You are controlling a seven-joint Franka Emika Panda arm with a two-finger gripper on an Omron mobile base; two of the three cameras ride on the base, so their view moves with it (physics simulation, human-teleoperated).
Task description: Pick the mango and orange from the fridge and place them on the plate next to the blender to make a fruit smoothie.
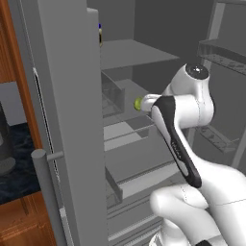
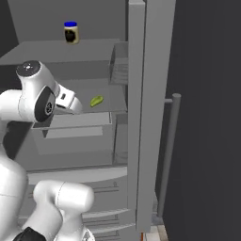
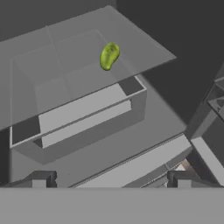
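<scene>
The fingers [image 3: 39, 179] stand fully apart at the bottom of the hand view, nothing between them, a spread that suits an approach rather than a grip. The gripper [image 3: 111, 180] is aimed into the open fridge [image 1: 72, 96], and the mango [image 3: 109, 56] lies ahead of it and well apart, a yellow-green oval resting on its side on a grey shelf [image 3: 57, 65] above a clear drawer [image 3: 83, 118]. In the right base view the mango [image 2: 96, 100] sits just beyond the end of the hand, on the same shelf, near the front edge; that forward position leaves it reachable without going deep into the compartment. In the left base view the mango [image 1: 138, 103] is mostly hidden behind the wrist, with a small yellow-green edge showing. A blue-lidded jar [image 2: 71, 32] stands on the shelf above, well clear of the approach path. The fridge door [image 1: 57, 158] stands swung open to the arm's left, its bar handle [image 1: 45, 192] toward the camera. Judgement: the mango pick is in hand, at the reach stage; the hand must advance and bracket the fruit across its narrow width, since the oval may roll on the smooth shelf.
</scene>
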